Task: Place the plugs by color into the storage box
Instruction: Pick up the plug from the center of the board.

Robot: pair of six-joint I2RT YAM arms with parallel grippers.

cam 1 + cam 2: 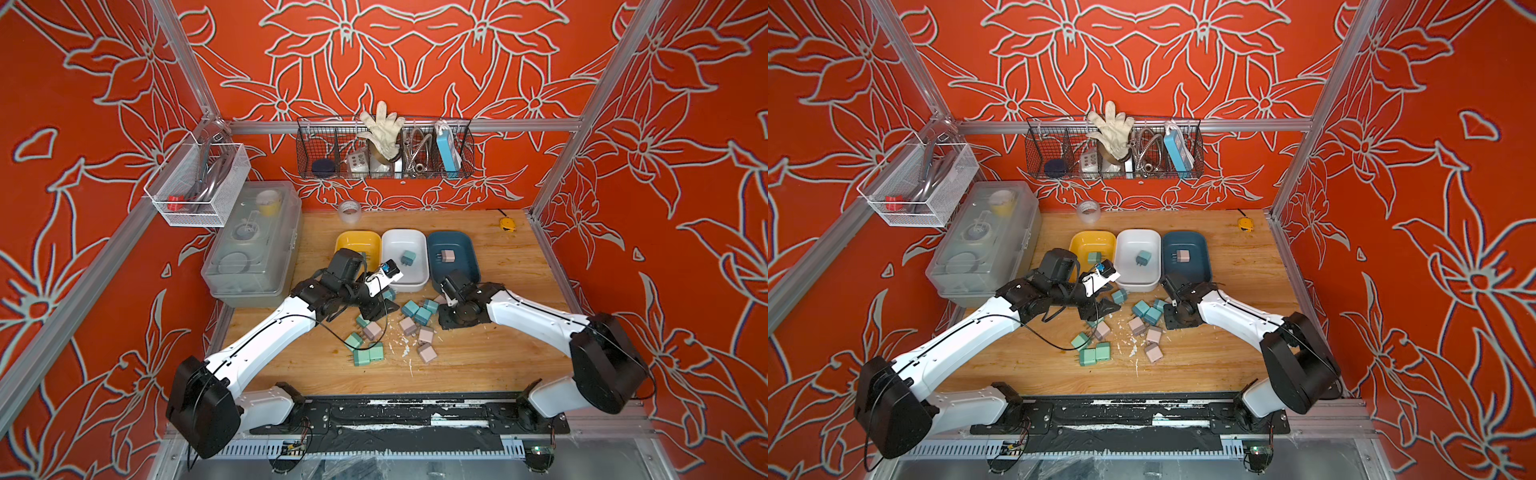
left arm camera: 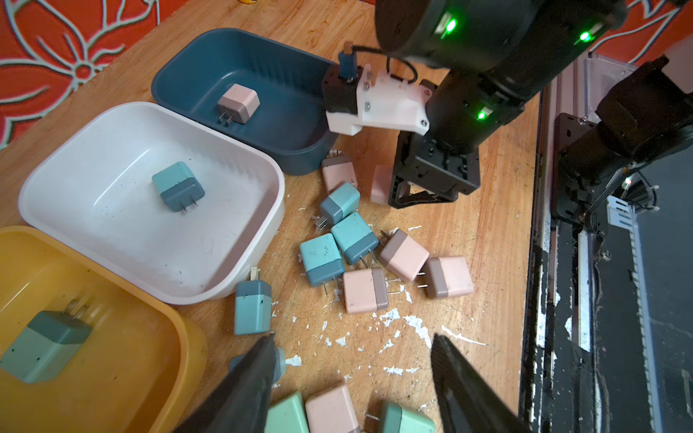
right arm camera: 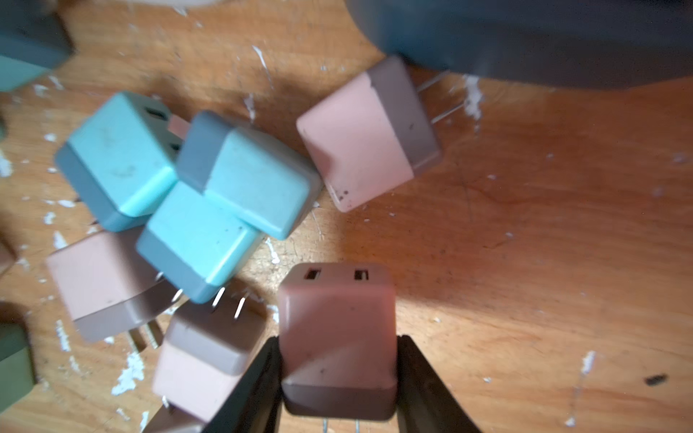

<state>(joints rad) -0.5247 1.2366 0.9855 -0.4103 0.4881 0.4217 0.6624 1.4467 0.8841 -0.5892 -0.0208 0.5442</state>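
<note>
Frankly, you can treat these plugs [image 2: 354,238] as light, rigid plastic cubes. They look smooth-sided and probably slippery, with thin metal prongs that could bend, so grip across two flat opposite faces. Your right pincer [image 3: 339,343] is doing that, clamped on a pink plug [image 3: 337,318] down at the surface [image 3: 525,262], near the dark blue tray [image 2: 281,112]. Your left pincer [image 2: 352,337] stands apart and empty above the pile.

There are three trays with one plug each: mint in the yellow tray [image 2: 112,281], teal in the white tray [image 2: 112,225], pink in the dark blue. Loose, you have five teal, six pink including the held one, and at least three mint.
</note>
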